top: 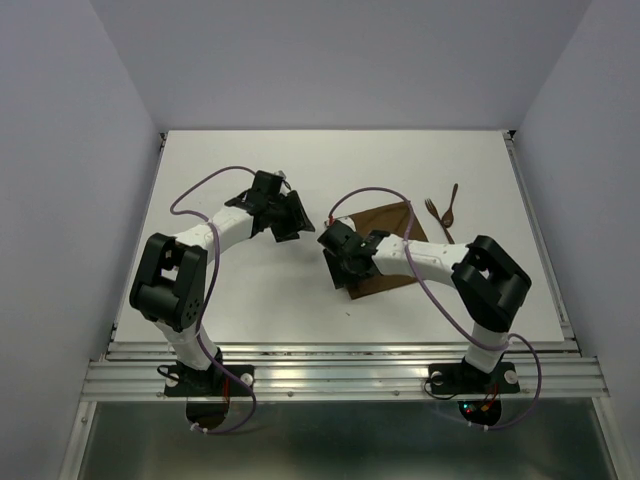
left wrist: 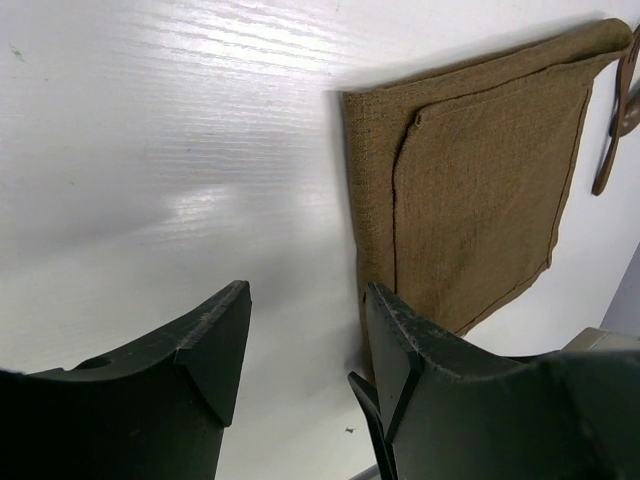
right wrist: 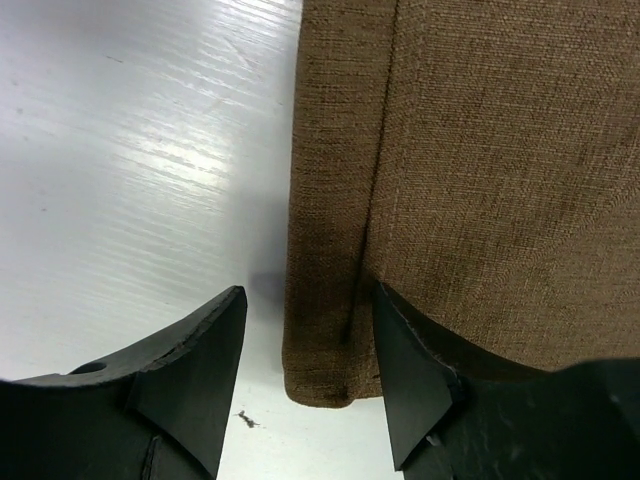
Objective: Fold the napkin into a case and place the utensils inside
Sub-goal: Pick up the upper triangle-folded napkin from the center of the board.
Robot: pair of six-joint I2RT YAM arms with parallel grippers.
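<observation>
The napkin (top: 388, 250) lies right of centre on the table, a dark brown cloth folded into a layered rectangle, with a smaller layer on top (left wrist: 480, 170). The utensils rest just beyond its far right corner: a fork (top: 434, 213) and a spoon (top: 452, 205), side by side. One utensil handle (left wrist: 606, 155) shows at the right edge of the left wrist view. My right gripper (right wrist: 310, 300) is open, low over the napkin's near left corner (right wrist: 330, 350), its jaws on either side of the folded edge. My left gripper (left wrist: 305, 300) is open over bare table, left of the napkin.
The white table (top: 250, 310) is walled by pale panels at the left, back and right. A metal rail (top: 340, 375) runs along the near edge, where both arm bases stand. Purple cables loop over each arm.
</observation>
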